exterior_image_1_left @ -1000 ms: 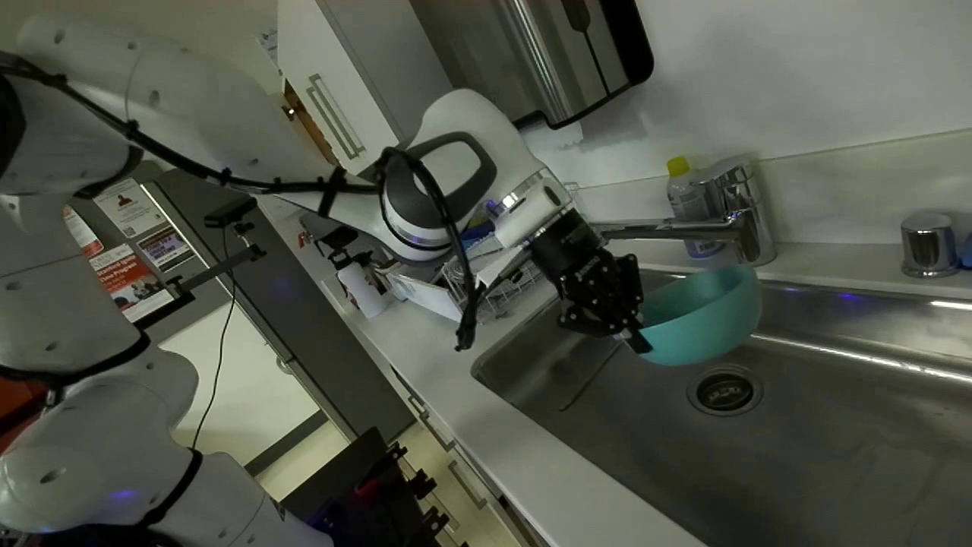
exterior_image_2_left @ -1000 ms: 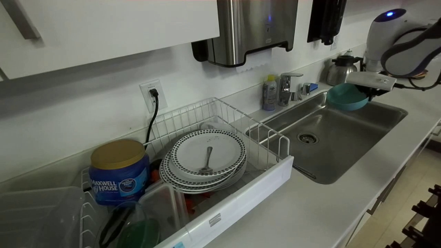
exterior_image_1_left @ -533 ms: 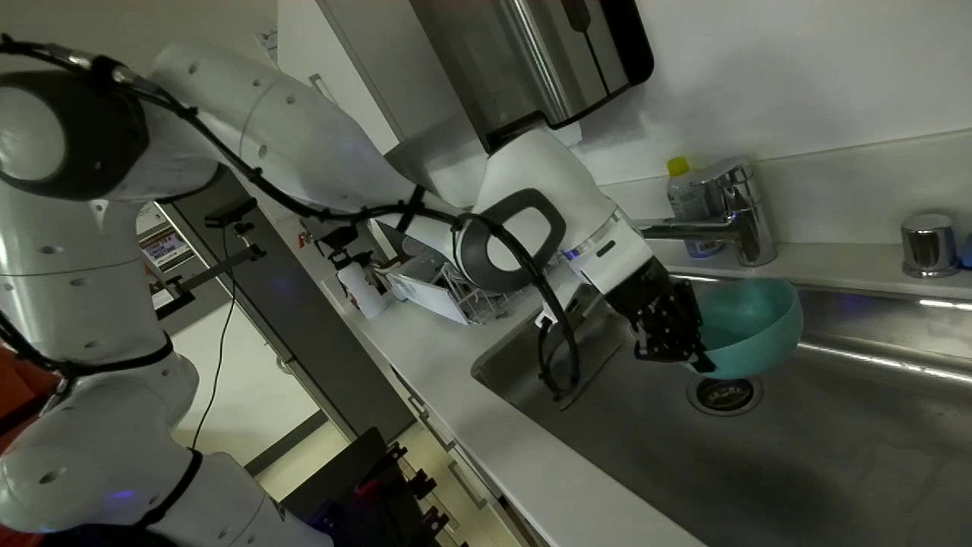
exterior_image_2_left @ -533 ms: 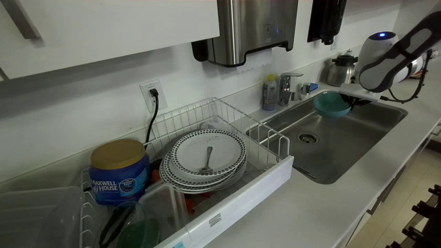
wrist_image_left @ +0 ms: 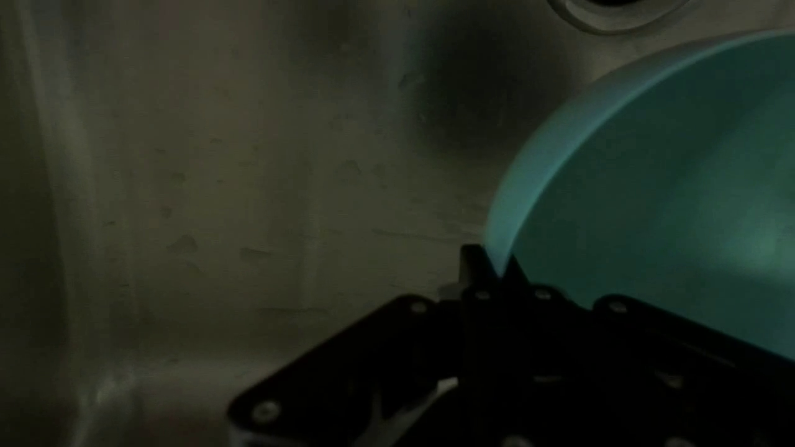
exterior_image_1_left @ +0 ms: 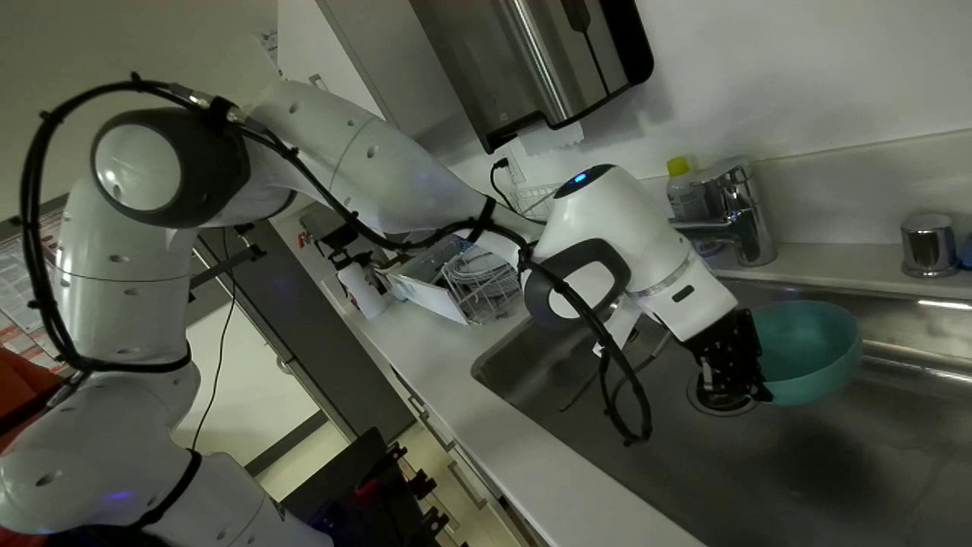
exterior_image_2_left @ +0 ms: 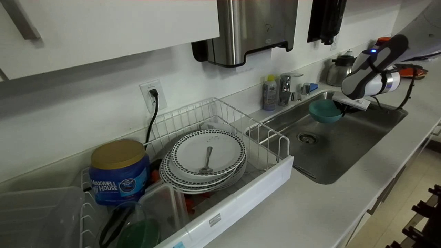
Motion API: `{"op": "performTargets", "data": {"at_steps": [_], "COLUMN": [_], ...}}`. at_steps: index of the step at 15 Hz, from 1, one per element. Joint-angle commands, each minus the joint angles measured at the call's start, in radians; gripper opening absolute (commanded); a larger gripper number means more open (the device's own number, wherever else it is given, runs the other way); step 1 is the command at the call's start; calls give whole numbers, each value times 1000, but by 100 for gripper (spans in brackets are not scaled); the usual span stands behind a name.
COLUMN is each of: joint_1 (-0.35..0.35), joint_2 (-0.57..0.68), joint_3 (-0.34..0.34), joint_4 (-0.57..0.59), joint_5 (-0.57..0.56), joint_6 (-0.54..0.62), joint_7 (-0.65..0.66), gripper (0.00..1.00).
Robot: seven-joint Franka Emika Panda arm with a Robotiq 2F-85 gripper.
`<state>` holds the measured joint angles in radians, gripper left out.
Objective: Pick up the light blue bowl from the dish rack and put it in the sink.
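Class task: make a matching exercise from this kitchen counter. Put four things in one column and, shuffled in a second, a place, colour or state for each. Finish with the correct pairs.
Things
1. light blue bowl
2. fork
3. Maxwell House container
4. yellow-capped bottle

Places, colours, states
A. mainly dark blue
B. standing beside the faucet
C. held at its rim by the fingers
D. lying on the top plate of a stack

Pairs: 1-C, 2-D, 3-A, 4-B
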<state>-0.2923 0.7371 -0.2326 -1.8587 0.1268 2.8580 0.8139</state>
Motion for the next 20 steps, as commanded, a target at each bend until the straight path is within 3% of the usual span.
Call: {"op": "performTargets", "data": {"at_steps": [1, 7, 12, 13, 15, 20], "joint_1": [-21, -38, -13, -9, 8, 50], "joint_2": [94, 205, 230, 227, 195, 20], "joint_3": [-3, -18, -67, -74, -92, -94], "joint_4": [133, 254, 279, 274, 233, 56], "joint_5": [83, 129, 113, 111, 110, 106], "joint_6": [-68, -156, -187, -187, -181, -252], "joint_7": [-52, -47, -21, -19, -12, -32], "gripper": [1, 1, 2, 29, 37, 74]}}
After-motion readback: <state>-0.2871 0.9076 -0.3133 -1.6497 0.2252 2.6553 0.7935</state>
